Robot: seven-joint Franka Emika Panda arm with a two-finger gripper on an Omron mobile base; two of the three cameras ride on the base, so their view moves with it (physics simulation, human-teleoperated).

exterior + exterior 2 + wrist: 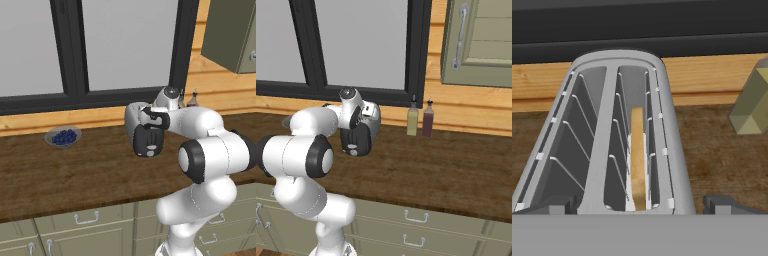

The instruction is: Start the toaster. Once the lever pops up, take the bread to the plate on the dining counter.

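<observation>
Hand view: claw [640, 207] released, jaws spread wide, poised directly above the toaster [619, 135] on the tabletop [722, 150]. Bread [637, 160] stands on edge in the right-hand slot, seemingly positioned for a straight lift out.

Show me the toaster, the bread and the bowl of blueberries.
toaster [674, 165]: hand view, right outer wall.
bread [638, 160]: hand view, top edge in right slot.
bowl of blueberries [63, 137]: left base view, on the berries.
</observation>
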